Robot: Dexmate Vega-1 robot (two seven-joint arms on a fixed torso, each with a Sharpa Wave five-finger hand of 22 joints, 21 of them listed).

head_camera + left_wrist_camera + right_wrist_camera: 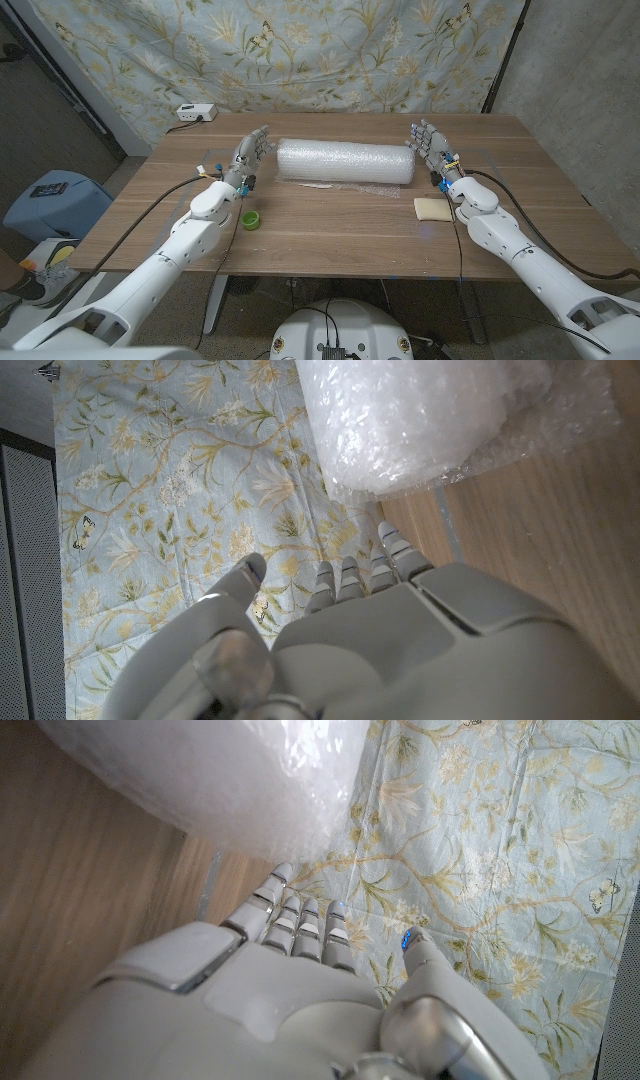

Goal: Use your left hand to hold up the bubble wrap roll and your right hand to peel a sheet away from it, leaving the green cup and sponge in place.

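Nearby, green cup [251, 219], sponge [432, 208], white box [196, 113]

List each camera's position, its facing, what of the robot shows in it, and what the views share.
Head view: above the table, looking down; both arms, left hand, right hand, bubble wrap roll, green cup, sponge.
Left wrist view: behind the left hand, facing the roll.
Right wrist view: behind the right hand, facing the roll.
Shared: the roll, floral curtain.

Bubble wrap roll [345, 162] between two empty robot hands
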